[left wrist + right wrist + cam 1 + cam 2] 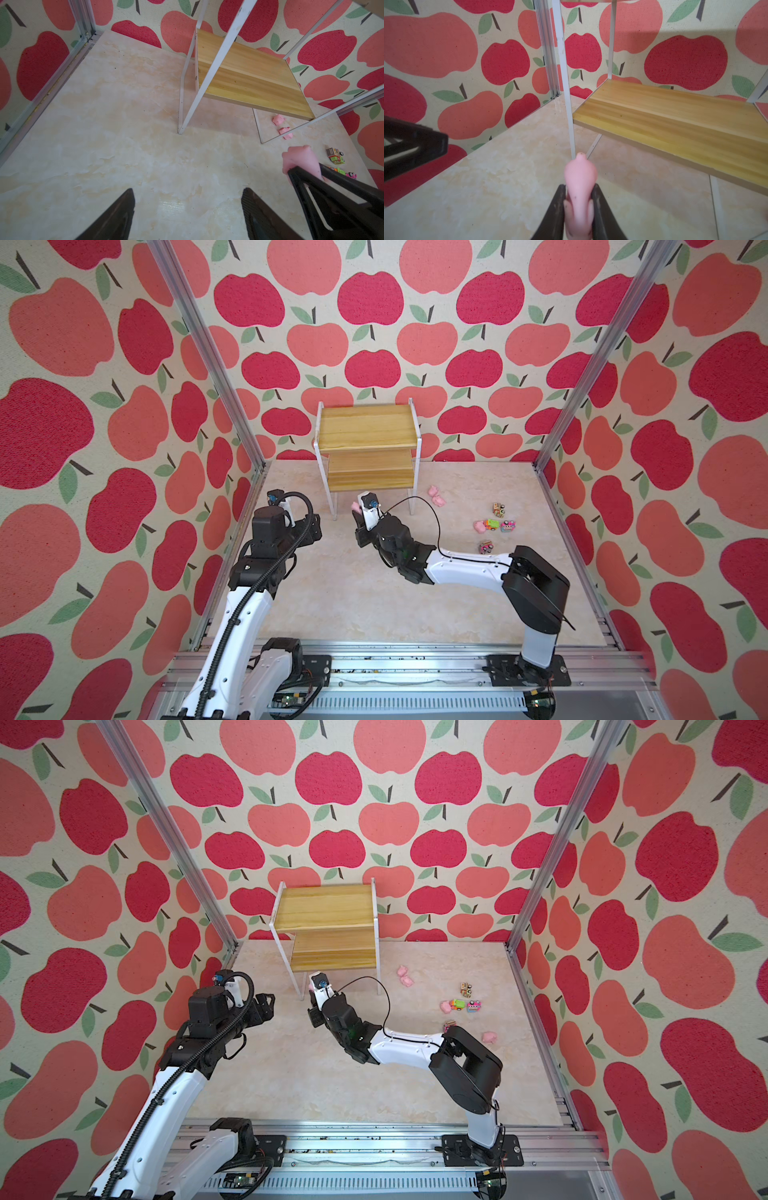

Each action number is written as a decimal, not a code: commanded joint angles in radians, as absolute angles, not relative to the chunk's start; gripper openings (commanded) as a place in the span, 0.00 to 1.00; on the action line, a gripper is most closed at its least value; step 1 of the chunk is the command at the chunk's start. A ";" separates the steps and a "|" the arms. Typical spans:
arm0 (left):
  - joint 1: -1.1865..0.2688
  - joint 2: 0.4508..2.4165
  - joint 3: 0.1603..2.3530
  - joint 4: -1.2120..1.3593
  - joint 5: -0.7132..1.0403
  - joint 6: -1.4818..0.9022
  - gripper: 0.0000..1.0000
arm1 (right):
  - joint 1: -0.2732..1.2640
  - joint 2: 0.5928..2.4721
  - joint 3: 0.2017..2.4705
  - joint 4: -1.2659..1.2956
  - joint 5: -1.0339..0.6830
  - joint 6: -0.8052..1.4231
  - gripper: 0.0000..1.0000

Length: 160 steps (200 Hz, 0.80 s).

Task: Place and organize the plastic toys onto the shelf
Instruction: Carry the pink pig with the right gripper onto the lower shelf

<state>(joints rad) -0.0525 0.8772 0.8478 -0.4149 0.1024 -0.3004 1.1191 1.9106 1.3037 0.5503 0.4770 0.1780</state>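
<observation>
Pig (580,172) lengthwise along right pincer (579,188), toward shelf (675,116)

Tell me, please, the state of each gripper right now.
Left gripper: open, empty.
Right gripper: shut on a pig.

Left arm (249,616): white shells, black joints, ribbed black conduit (227,640). Right arm (465,570): same colours, thin black cable (439,526). Left gripper (188,190): black, tapered jaws.

The shelf (368,435) stands at the back; pigs (435,490) lie right of it, trucks (492,524) seemingly clustered farther right.
</observation>
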 commanded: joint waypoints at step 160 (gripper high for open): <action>-0.046 0.842 0.842 -0.429 0.080 -0.321 0.83 | 1.047 2.467 2.154 0.232 0.660 0.229 0.24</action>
